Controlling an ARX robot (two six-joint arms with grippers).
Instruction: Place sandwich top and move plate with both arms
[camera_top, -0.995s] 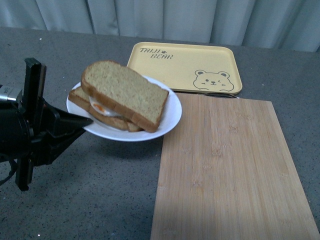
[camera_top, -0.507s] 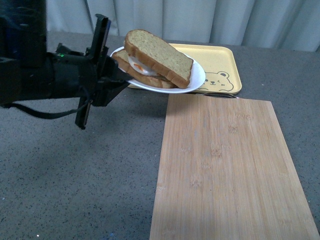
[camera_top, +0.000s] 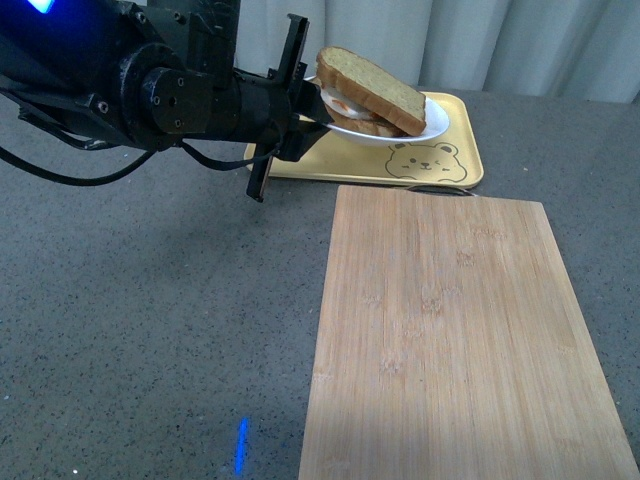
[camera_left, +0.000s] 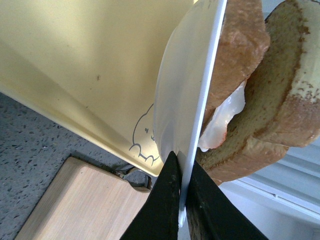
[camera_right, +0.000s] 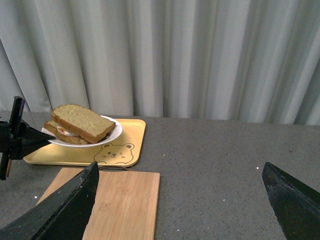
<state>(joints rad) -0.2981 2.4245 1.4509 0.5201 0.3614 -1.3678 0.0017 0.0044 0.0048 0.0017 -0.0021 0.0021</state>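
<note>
Step in hand: the plate move. The sandwich top, a plain tan-brown square bread slice with darker crust (camera_top: 370, 88), already sits on the lower bread slice with fried egg (camera_top: 343, 104). It lies a little askew, so the egg white shows at the edge. Both slices are on the small round white plate (camera_top: 437, 118).

The left gripper (camera_top: 306, 108) has its 2 flat black fingers closed on the plate rim, 1 above and 1 below. The left wrist view shows the thin white edge pinched between them. The plate is held over the rectangular yellow tray with the bear drawing (camera_top: 462, 150) and looks clear of it. It is behind the far edge of the light bamboo cutting board (camera_top: 450, 340), which lies on the grey speckled table (camera_top: 150, 320).

The right gripper (camera_right: 180, 170) is well apart from the plate, with its jaws spread wide and nothing in them. Only 1 arm carries the load.

Judgement: placing the top is done, and the transfer looks late-stage. The next move probably calls for lowering the plate flat onto the tray, keeping it level so the top slice doesn't slide. The grip should open only once the base is seated. A 1-sided rim pinch risks tilting the plate.
</note>
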